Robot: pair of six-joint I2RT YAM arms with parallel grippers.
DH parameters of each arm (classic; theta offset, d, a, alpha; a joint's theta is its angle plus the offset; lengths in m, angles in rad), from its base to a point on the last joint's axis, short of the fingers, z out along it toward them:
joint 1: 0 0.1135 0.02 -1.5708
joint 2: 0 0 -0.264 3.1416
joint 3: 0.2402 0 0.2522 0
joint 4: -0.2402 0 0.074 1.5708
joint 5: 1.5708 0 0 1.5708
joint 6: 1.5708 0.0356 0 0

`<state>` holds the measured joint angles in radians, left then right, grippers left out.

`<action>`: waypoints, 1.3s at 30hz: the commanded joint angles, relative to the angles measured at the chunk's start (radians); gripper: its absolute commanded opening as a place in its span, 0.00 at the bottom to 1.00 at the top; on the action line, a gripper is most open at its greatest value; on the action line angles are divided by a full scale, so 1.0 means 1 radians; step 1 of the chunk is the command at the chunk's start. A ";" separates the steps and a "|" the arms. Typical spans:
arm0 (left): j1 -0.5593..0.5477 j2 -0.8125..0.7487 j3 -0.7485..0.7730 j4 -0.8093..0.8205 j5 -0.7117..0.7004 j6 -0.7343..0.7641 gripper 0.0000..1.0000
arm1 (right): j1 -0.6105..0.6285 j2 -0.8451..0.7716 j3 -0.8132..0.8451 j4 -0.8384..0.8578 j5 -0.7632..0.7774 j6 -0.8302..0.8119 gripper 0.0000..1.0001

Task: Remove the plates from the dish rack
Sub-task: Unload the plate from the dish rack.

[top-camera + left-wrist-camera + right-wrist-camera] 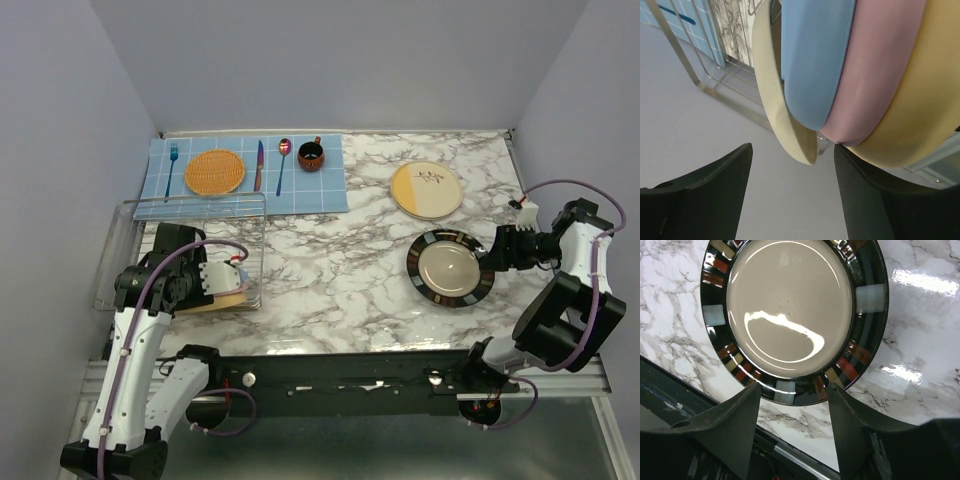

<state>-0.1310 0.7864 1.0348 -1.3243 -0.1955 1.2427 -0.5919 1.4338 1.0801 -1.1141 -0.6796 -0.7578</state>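
**Stage of task: unloading partly done.** Two plates lie flat on the marble table [330, 285] at the right, well apart from the dish rack [195, 202] at the left. The cream-and-yellow plate [427, 190] lies farther back and the black-rimmed beige plate [450, 268] nearer. At least four plates stand on edge at the rack's near end, so the larger share of the work appears to be left.

**Left wrist view.** From above, the racked plates show only as yellowish, blue and pink slivers beside the left gripper [215, 280]. The wrist camera separates them into a cream plate [771, 95], a blue plate [815, 60], a pink plate [875, 75] and a yellow-orange plate [925, 100], packed face to face. The jaws are spread wide and grip nothing. The cream plate's lower rim shows between the fingertips.

**Right wrist view.** The right gripper [793, 387] has its jaws apart and holds nothing, poised over the near rim of the black-rimmed plate. The rim's red, tan and pale blocks are indistinct from above.

**Top view only.** The blue checked placemat [320, 190] lies beyond the rack and carries a woven orange disc [214, 172] and a dark red cup [311, 155].
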 commanded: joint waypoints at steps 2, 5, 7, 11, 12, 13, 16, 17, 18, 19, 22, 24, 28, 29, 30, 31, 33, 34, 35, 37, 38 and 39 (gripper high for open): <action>0.021 0.011 -0.070 0.075 0.002 -0.094 0.75 | 0.003 0.016 0.012 -0.026 -0.063 -0.057 0.65; 0.025 0.027 -0.070 0.103 -0.013 -0.123 0.75 | 0.003 0.028 -0.005 -0.016 -0.066 -0.069 0.65; 0.028 0.034 -0.065 0.114 -0.031 -0.132 0.75 | 0.003 0.043 -0.011 -0.010 -0.067 -0.074 0.65; 0.036 0.039 -0.084 0.145 -0.074 -0.127 0.75 | 0.003 0.074 -0.009 -0.001 -0.083 -0.075 0.65; 0.039 0.040 -0.097 0.149 -0.087 -0.124 0.75 | 0.003 0.083 -0.009 0.000 -0.087 -0.075 0.65; 0.042 0.043 -0.102 0.149 -0.097 -0.120 0.75 | 0.003 0.088 -0.009 0.000 -0.095 -0.075 0.64; 0.062 0.037 -0.125 0.169 -0.108 -0.095 0.75 | 0.003 0.108 -0.016 0.010 -0.097 -0.077 0.65; 0.067 0.039 -0.130 0.183 -0.114 -0.094 0.75 | 0.003 0.111 -0.022 0.016 -0.095 -0.078 0.65; 0.070 0.040 -0.133 0.186 -0.122 -0.089 0.74 | 0.003 0.115 -0.025 0.022 -0.094 -0.078 0.65; 0.077 0.043 -0.140 0.191 -0.133 -0.080 0.74 | 0.003 0.116 -0.031 0.025 -0.092 -0.080 0.65; 0.088 0.050 -0.144 0.215 -0.154 -0.062 0.73 | 0.003 0.122 -0.034 0.031 -0.094 -0.083 0.65; 0.093 0.062 -0.140 0.226 -0.171 -0.061 0.72 | 0.003 0.125 -0.039 0.033 -0.098 -0.083 0.65; 0.097 0.073 -0.139 0.235 -0.179 -0.045 0.69 | 0.003 0.131 -0.051 0.039 -0.098 -0.084 0.65; 0.097 0.076 -0.139 0.241 -0.179 -0.042 0.67 | 0.003 0.132 -0.054 0.042 -0.100 -0.084 0.65; 0.099 0.079 -0.139 0.241 -0.182 -0.039 0.65 | 0.003 0.132 -0.058 0.043 -0.098 -0.084 0.65; 0.099 0.079 -0.136 0.240 -0.174 -0.038 0.62 | 0.003 0.135 -0.062 0.045 -0.098 -0.084 0.65; 0.099 0.085 -0.133 0.241 -0.162 -0.037 0.61 | 0.003 0.143 -0.066 0.049 -0.097 -0.084 0.65; 0.099 0.086 -0.145 0.247 -0.173 -0.035 0.59 | 0.003 0.143 -0.068 0.050 -0.095 -0.084 0.65; 0.102 0.091 -0.154 0.266 -0.177 -0.029 0.57 | 0.003 0.146 -0.068 0.051 -0.098 -0.084 0.65; 0.114 0.088 -0.183 0.289 -0.168 -0.006 0.53 | 0.003 0.148 -0.072 0.053 -0.097 -0.086 0.65; 0.116 0.082 -0.193 0.307 -0.168 -0.002 0.53 | 0.003 0.146 -0.077 0.053 -0.098 -0.087 0.65; 0.116 0.080 -0.202 0.313 -0.170 0.003 0.52 | 0.003 0.146 -0.077 0.054 -0.095 -0.087 0.65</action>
<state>-0.0292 0.8677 0.8883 -1.0851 -0.3695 1.2118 -0.5919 1.5692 1.0206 -1.0809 -0.7513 -0.8284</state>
